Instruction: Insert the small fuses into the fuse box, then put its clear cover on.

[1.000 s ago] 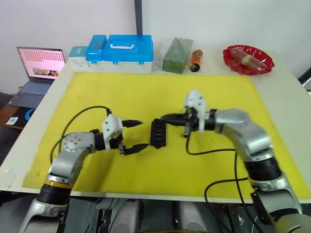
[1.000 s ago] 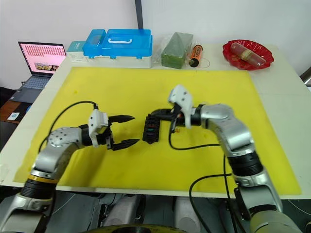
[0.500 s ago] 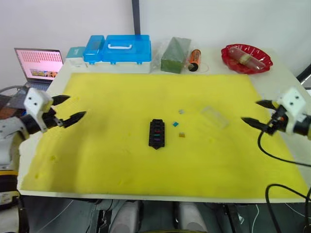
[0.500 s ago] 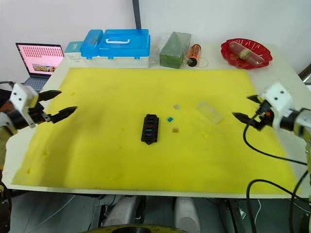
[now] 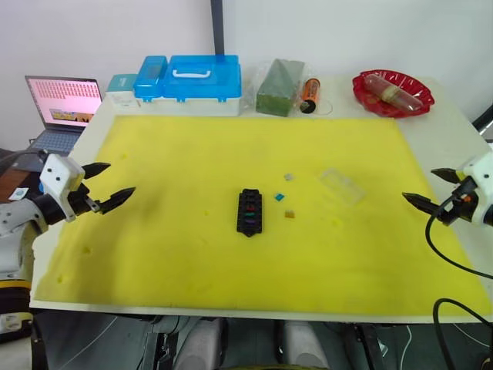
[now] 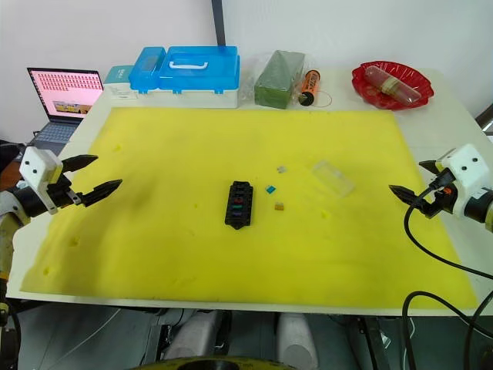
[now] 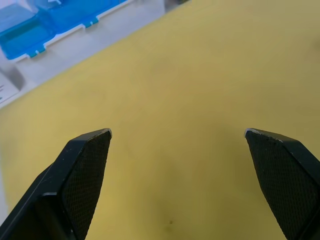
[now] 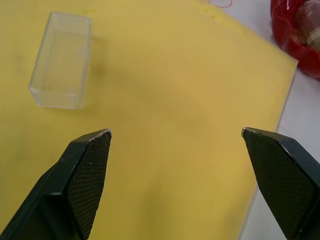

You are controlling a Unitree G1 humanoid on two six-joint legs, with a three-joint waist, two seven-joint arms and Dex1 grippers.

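The black fuse box (image 5: 249,211) lies at the middle of the yellow mat (image 5: 192,154), with coloured fuses in some of its slots. Three loose small fuses lie just to its right: a grey one (image 5: 288,176), a teal one (image 5: 279,197) and a tan one (image 5: 289,214). Further right lies the clear cover (image 5: 341,185) (image 8: 62,60), which is also ahead of the right fingers. My left gripper (image 5: 117,178) hovers open over the mat's left edge. My right gripper (image 5: 420,184) hovers open at the mat's right edge. Both are empty and far from the box.
Along the back edge stand a blue-lidded storage case (image 5: 189,81), a green block (image 5: 280,87), an orange cylinder (image 5: 310,94) and a red dish (image 5: 393,92). A laptop (image 5: 65,104) sits off the table's left back corner.
Both arms have drawn back from the fuse box to the mat's sides. The right gripper went from shut to open. The cover and loose fuses now lie uncovered.
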